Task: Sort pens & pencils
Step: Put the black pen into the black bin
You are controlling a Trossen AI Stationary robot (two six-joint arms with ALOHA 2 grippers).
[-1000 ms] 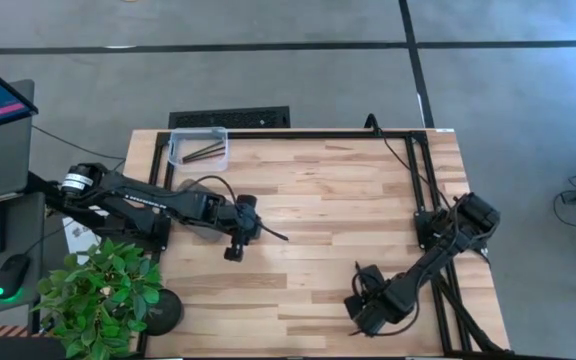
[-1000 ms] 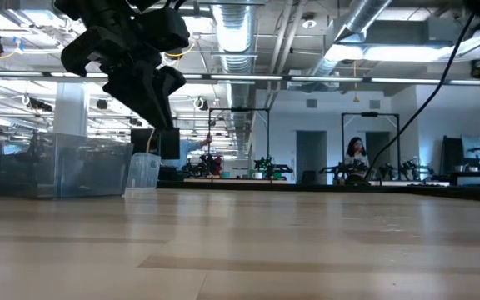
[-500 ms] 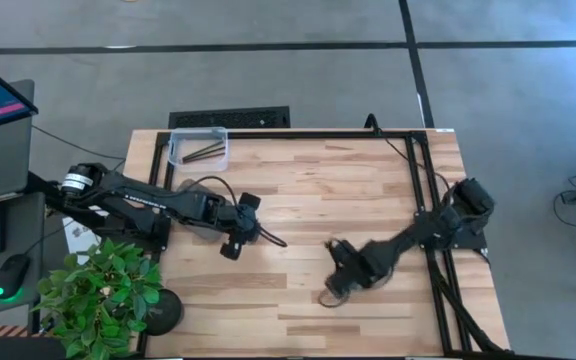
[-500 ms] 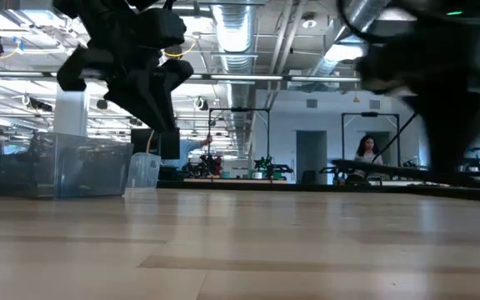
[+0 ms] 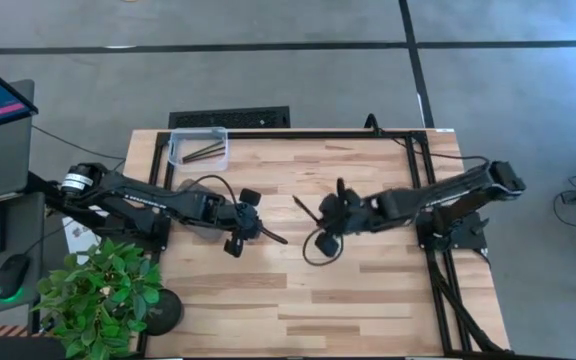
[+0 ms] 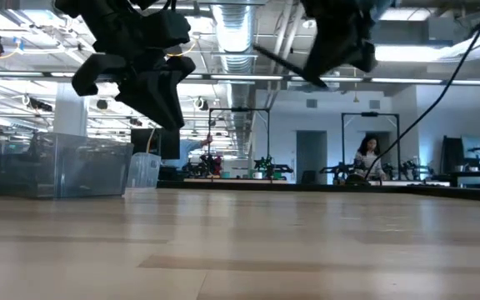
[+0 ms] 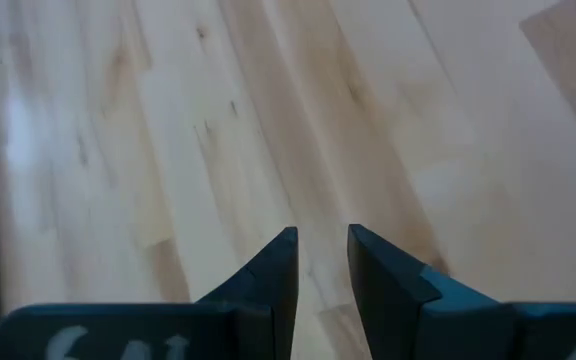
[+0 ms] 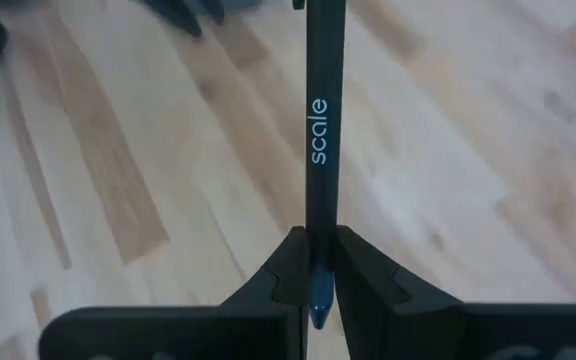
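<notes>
A black pen (image 8: 317,120) with pale "scale" lettering is in my shut right gripper (image 8: 318,232), high above the table's middle (image 5: 320,217). In the low view the pen (image 6: 277,60) juts out of the gripper, slanting upward. My left gripper (image 5: 256,224) hangs over the table left of the middle. Its fingers (image 7: 278,265) stand a narrow gap apart with only bare wood between them. A clear bin (image 5: 198,148) at the far left corner holds three thin dark sticks (image 5: 204,152), pencils by their look. My right gripper pinches the pen between its two fingers near the pen's bluish tip end (image 8: 317,262). The pen lies along the fingers. That tip points back between them and the lettered barrel reaches out past the fingertips. The pen is lifted clear of the table.
The clear bin (image 6: 57,167) and a small clear cup (image 6: 144,171) stand at the table's far left. A black cable loop (image 5: 318,246) hangs under the right arm. A black frame (image 5: 430,190) runs along the right edge. A potted plant (image 5: 98,295) sits at the near left corner.
My right gripper has swung from the near right corner toward the table's middle and has risen, rolling about its own line as it went. The pen now shows beyond its fingers. My left gripper has stayed in place and rolled a little.
</notes>
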